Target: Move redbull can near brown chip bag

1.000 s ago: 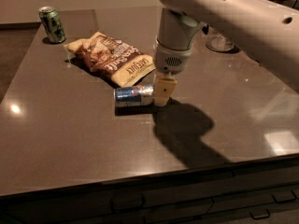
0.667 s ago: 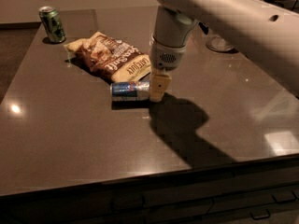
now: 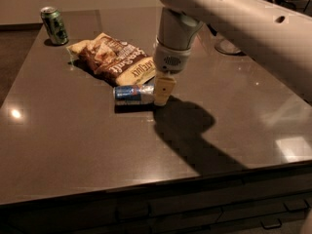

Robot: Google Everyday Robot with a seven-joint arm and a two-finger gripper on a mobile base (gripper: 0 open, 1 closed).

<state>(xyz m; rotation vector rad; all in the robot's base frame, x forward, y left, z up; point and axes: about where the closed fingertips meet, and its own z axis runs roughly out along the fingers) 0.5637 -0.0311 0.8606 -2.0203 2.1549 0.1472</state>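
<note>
The redbull can (image 3: 130,94) lies on its side on the dark table (image 3: 73,145), blue and silver, just in front of the near edge of the brown chip bag (image 3: 113,57). My gripper (image 3: 163,89) hangs down from the pale arm and is open at the can's right end. One cream finger (image 3: 164,88) shows in front of the can. The other finger is hidden behind it. The can sits a small gap from the bag's cream-tan end.
A shorter green can (image 3: 54,26) stands upright at the table's far left corner. A pale round object (image 3: 226,45) sits at the back right, partly behind the arm. The table's front edge runs along the bottom, with drawers below.
My gripper and the redbull can have slid left and slightly farther back, closer to the chip bag. The bag and the green can have not moved.
</note>
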